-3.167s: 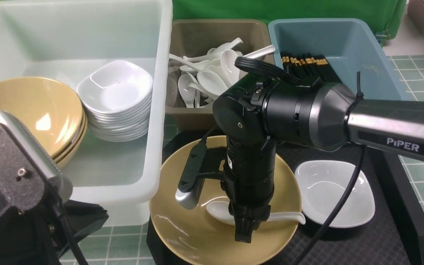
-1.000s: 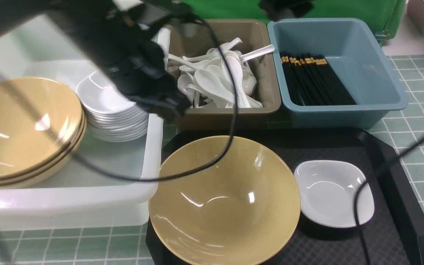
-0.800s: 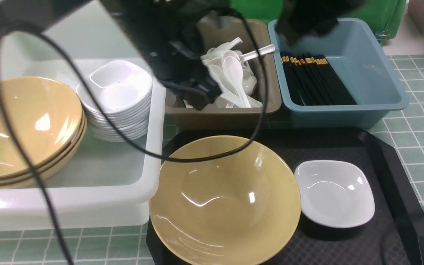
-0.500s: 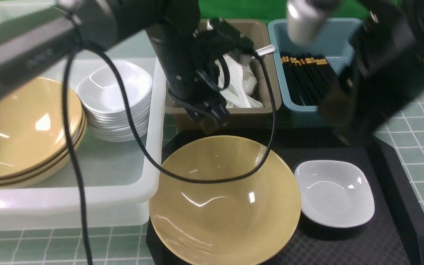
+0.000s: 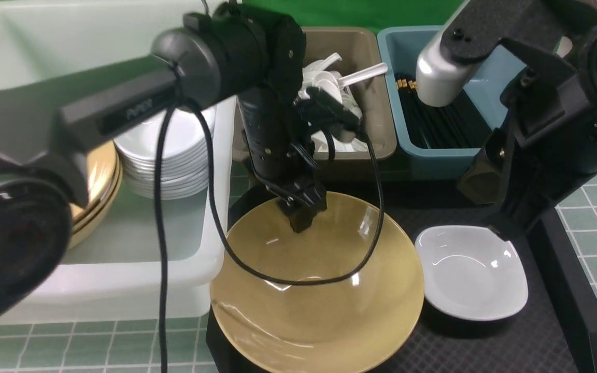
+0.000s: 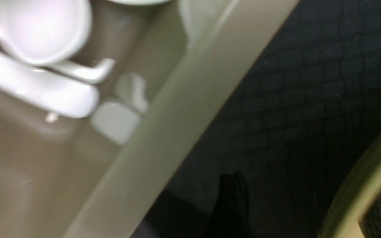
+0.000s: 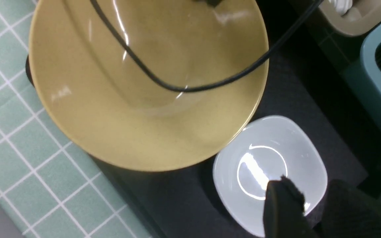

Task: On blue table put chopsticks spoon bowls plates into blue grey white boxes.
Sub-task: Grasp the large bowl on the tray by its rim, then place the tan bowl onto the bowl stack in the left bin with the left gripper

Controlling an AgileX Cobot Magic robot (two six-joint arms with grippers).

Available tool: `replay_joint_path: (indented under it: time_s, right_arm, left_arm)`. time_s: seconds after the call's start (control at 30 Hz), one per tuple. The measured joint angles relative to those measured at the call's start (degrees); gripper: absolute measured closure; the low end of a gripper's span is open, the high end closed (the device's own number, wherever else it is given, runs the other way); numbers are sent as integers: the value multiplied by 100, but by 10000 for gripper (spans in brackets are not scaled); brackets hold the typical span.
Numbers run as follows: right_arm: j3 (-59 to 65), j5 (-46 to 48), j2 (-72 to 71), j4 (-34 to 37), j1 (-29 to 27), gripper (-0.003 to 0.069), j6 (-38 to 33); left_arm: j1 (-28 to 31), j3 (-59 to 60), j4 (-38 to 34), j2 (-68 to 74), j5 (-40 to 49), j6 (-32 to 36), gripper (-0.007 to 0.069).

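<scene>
Center frame, left gripper (image 5: pixel 301 215) over bowl (image 5: pixel 324 316), fingers parted, nothing held. Right gripper (image 7: pixel 304 205) above plate (image 5: pixel 472 272), lower right, also parted and unloaded. Bowl and plate sit on black tray (image 5: pixel 568 290); boxes run across the top. Risks: left arm's slack cable (image 5: pixel 303 282) could snag bowl rim on a lift; rim looks tight against plate, so pulling either may drag the other.
</scene>
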Motion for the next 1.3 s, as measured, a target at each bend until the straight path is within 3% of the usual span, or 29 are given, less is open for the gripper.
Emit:
replay_joint_path:
  time_s: [0.2, 0.33, 0.4, 0.63, 0.83, 0.9, 0.93, 1.1, 1.13, 1.3]
  right_arm:
    - [0, -239, 0, -17, 0, 440, -172]
    - [0, -319, -5, -17, 0, 498, -190]
    - [0, -368, -12, -17, 0, 592, -212]
    - [-208, -484, -12, -36, 191, 624, -468]
    - [-981, -477, 212, -36, 854, 624, -727]
    - [-1311, -477, 382, -36, 1056, 624, -802]
    - [-1576, -477, 604, -36, 1220, 624, -897]
    - [-2116, -570, 1117, -23, 1445, 624, -948]
    - [-2116, -570, 1137, -23, 1445, 624, -947]
    - [-2537, -879, 1581, -11, 1488, 624, -991]
  left_arm:
    - [0, 12, -369, 91, 178, -306, 440]
    - [0, 12, -637, -73, 238, -607, 554]
    - [-36, 12, -636, -327, 186, -701, 605]
    - [74, 36, -455, -1147, 112, -893, 618]
    - [778, 154, -1267, -1940, 144, -940, 618]
    - [1193, 358, -1480, -2237, 144, -940, 618]
    - [1760, 727, -1671, -2602, 144, -926, 618]
    - [3353, 1747, -2271, -3608, 52, -685, 619]
    - [3428, 1785, -2308, -3654, 44, -644, 619]
    - [5432, 2604, -2494, -4632, -141, -388, 618]
